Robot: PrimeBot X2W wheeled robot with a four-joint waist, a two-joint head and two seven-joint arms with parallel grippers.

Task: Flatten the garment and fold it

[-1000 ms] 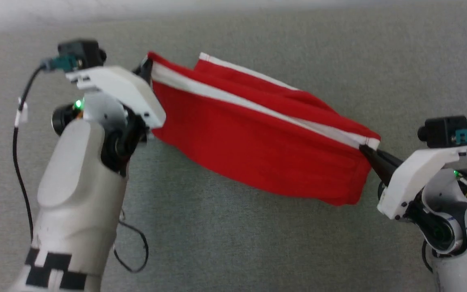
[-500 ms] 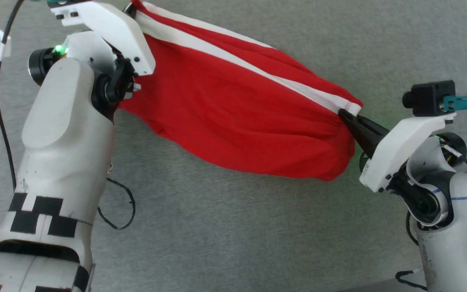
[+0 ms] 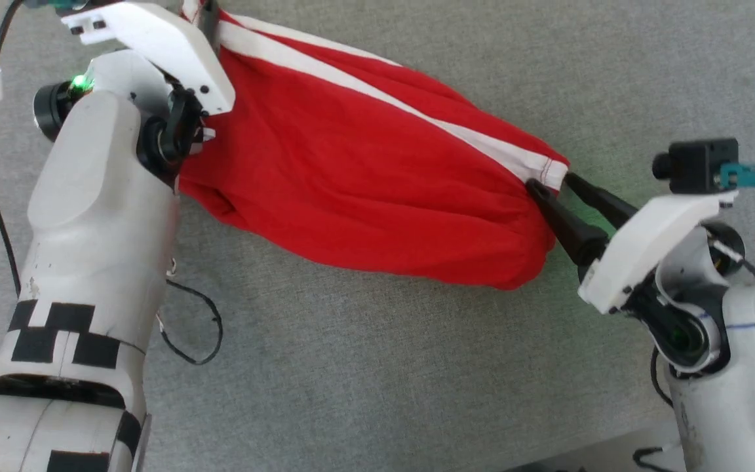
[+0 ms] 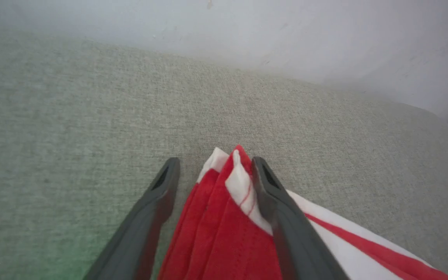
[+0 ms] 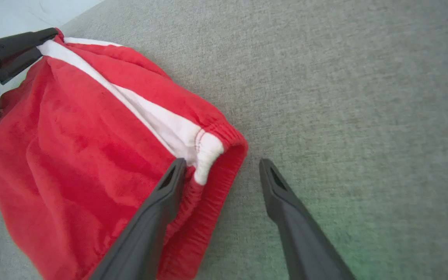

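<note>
The garment (image 3: 364, 170), red shorts with a white side stripe, lies bunched on the grey surface between my two arms. My left gripper (image 3: 206, 14) is at its far left corner. In the left wrist view the left gripper (image 4: 214, 161) is open, and the garment's corner (image 4: 228, 202) lies loose between the fingers, leaning on the right one. My right gripper (image 3: 551, 182) is at the far right corner. There the right gripper (image 5: 222, 161) is open too, and the garment's elastic waistband end (image 5: 208, 149) rests against its left finger.
The grey cloth surface (image 3: 384, 367) stretches all round the shorts. A pale wall (image 4: 286, 31) rises behind its far edge. A thin black cable (image 3: 187, 341) hangs off my left forearm. The surface's near edge (image 3: 613, 452) shows at the bottom right.
Both grippers have opened and let go of the garment's corners. The shorts, stretched between them before, have sagged onto the surface. The head camera has also shifted.
</note>
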